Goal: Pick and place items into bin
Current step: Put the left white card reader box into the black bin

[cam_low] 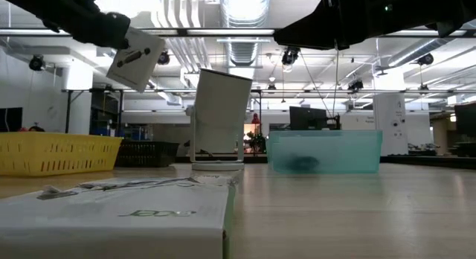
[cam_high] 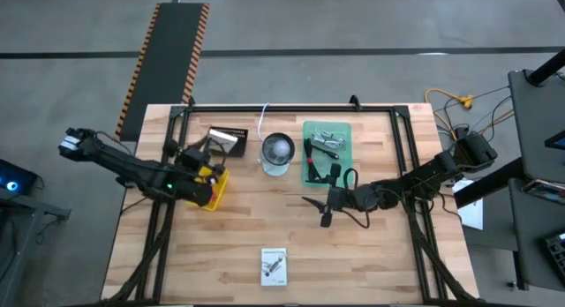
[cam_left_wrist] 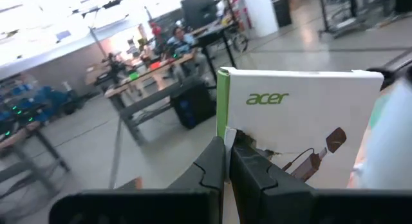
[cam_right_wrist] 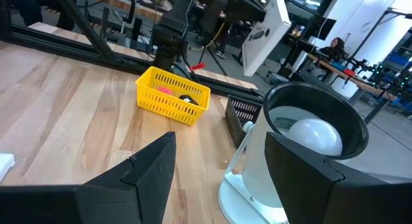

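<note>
Holding: the left gripper (cam_left_wrist: pixel 226 161) has its jaws pinched narrow on the edge of a white printed card (cam_left_wrist: pixel 302 130), the one lettered "acer".
Card's lie: seen from table height, the card (cam_low: pixel 136 58) hangs tilted in the air, well above the worktop (cam_high: pixel 238 245).
Bin: the yellow bin (cam_high: pixel 209 185) sits just beside and under the left gripper (cam_high: pixel 205 154); a pink-red lump (cam_right_wrist: pixel 165 91) and a dark item already lie inside it.
Key relation: the card is above the dark tray beside the bin, so my read is a short carry over the bin's opening, then a release.
Right gripper: the right gripper (cam_high: pixel 325 210) hovers well apart from the bin, past the white lamp, jaws spread wide and empty.
Second card: another printed card (cam_high: pixel 274 265) lies flat well off from the bin at the worktop's front edge, nearer the right gripper than the left.
</note>
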Tool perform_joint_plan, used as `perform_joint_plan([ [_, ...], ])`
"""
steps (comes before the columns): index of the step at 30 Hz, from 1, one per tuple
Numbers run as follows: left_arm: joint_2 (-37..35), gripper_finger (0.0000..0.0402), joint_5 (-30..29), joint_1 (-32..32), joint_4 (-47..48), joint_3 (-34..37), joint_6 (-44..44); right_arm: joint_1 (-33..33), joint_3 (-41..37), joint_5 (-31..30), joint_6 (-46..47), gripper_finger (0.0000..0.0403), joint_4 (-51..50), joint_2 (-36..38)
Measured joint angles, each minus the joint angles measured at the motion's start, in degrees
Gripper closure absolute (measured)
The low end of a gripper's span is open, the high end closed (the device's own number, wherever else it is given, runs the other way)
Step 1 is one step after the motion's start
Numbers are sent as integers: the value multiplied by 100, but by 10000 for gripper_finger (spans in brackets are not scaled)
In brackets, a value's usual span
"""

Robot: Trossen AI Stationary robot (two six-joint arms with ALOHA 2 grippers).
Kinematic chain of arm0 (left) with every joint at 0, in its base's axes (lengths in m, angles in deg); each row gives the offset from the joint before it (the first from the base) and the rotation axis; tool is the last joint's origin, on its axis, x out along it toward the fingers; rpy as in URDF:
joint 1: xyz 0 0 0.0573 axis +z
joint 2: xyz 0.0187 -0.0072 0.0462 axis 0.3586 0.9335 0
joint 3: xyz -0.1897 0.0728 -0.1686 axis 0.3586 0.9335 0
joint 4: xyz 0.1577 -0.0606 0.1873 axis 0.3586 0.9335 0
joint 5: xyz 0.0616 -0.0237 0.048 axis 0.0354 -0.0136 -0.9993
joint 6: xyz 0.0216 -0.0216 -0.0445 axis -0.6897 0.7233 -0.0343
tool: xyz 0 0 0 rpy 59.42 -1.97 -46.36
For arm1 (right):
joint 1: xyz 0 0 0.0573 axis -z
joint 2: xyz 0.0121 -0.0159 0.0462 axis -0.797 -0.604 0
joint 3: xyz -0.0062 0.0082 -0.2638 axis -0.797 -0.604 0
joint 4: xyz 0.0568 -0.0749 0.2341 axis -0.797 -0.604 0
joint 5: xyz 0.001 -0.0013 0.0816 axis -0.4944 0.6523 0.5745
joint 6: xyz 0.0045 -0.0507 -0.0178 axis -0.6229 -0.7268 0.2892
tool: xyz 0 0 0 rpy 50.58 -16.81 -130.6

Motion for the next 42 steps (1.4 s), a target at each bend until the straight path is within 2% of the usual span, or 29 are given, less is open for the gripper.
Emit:
perform_joint_plan([
  [5, -304, 401, 529, 557, -7, 50, -760, -1, 0, 0, -2, 179, 1, 0],
  [9, -473, 401, 1255, 1028, -33, 20, -1597, -1, 0, 0, -2, 179, 1, 0],
  [13, -577, 401, 1630, 1436, -40, -60, -1867, 0, 0, 0, -26, 179, 2, 0],
  [18, -560, 401, 2201, 1853, -233, -201, -3163, 1, 0, 0, -41, 179, 3, 0],
  [22, -414, 401, 2478, 2174, -659, -400, -3938, 0, 0, 0, -46, 179, 3, 0],
  [29, 9, 401, 2995, 2751, -785, -729, -4907, -1, 0, 0, 0, 179, -1, 0],
  [35, 331, 401, 4289, 3217, -781, -861, -5691, -1, 0, 0, -4, 179, -2, 1],
  [42, 683, 401, 4579, 3606, -765, -917, -6445, -1, 0, 0, -4, 179, -3, 2],
])
